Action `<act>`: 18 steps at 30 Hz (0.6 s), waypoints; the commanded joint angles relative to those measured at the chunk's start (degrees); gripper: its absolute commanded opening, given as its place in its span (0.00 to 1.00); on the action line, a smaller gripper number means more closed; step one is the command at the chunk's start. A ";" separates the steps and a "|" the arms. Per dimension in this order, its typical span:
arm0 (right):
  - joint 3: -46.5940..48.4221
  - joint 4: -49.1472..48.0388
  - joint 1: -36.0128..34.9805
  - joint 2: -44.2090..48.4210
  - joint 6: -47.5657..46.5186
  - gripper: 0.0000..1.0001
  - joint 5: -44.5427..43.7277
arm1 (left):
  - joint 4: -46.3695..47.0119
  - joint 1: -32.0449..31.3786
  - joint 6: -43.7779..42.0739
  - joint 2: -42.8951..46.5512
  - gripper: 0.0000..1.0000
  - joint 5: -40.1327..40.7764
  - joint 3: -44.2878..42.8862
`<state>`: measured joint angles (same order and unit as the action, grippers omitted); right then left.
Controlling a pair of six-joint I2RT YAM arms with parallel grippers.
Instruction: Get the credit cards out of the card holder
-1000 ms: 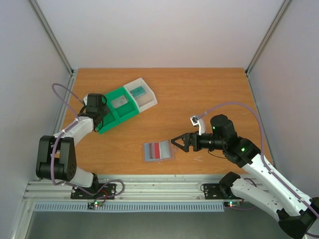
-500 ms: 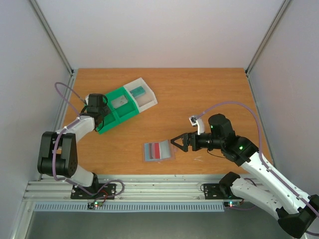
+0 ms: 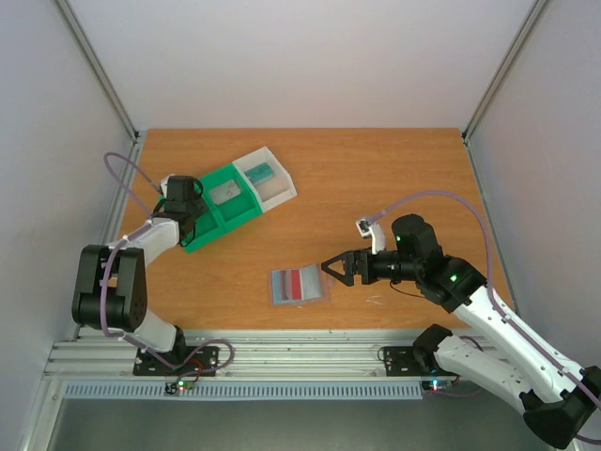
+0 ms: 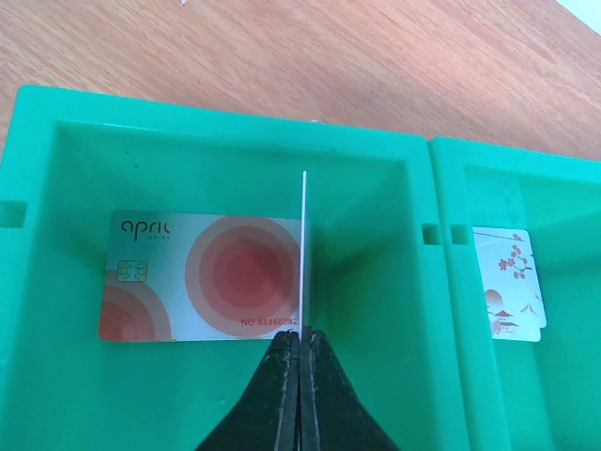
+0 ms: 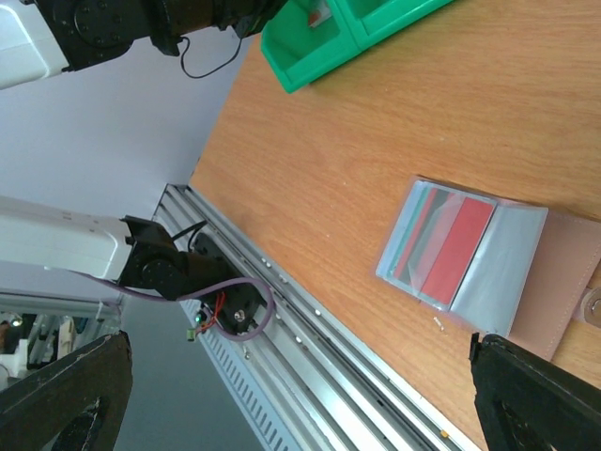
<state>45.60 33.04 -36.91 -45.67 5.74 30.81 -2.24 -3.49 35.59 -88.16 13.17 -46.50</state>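
Left wrist view, item one: left claw [image 4: 300,349], jaws pinched together on an edge-on card [image 4: 303,249]. It shows only as a thin pale line standing upright over the far-left green compartment of the tray [image 4: 235,122]. An apricot-and-red card [image 4: 202,277] lies flat beneath it, and a blossom-print card [image 4: 512,282] lies in the next compartment to the right.

Item two: right claw [image 3: 333,269], jaws spread wide and holding nothing, hovering just right of the card holder [image 3: 300,284].

Item three: card holder, lying open and flat on the worktop [image 3: 376,178] near its near edge, about centre. A red card [image 5: 455,249] sits in its left panel with a greenish edge peeping out beside it, so the emptying looks unfinished.

Item four: teal card [image 3: 261,173], in the tray's white far compartment.

Hazards:
- The edge-on card is gripped by its upper margin only, so once let go it may tip and come to lean on the compartment wall.
- The holder is light and nothing pins it down, so a pull on the red card may drag the whole holder along the worktop.
- The overlapped cards may come out together.
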 commanded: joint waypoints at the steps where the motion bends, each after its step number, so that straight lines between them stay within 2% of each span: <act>1: 1.59 -0.17 0.00 -0.28 -0.83 0.98 -0.62 | 3.76 0.29 -1.31 -0.80 0.00 3.15 -0.52; 6: 1.73 -0.17 -0.01 -0.38 -0.75 0.98 -0.83 | 2.52 0.31 -1.01 -2.08 0.01 3.35 -1.58; 18: 1.72 0.49 0.03 -0.37 -0.38 0.98 -1.19 | -2.15 0.32 -1.29 -3.08 0.12 4.62 -3.53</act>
<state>45.60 33.08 -36.91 -46.13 5.72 30.30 -4.01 -3.49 35.09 -90.39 15.68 -47.92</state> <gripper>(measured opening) 0.986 0.112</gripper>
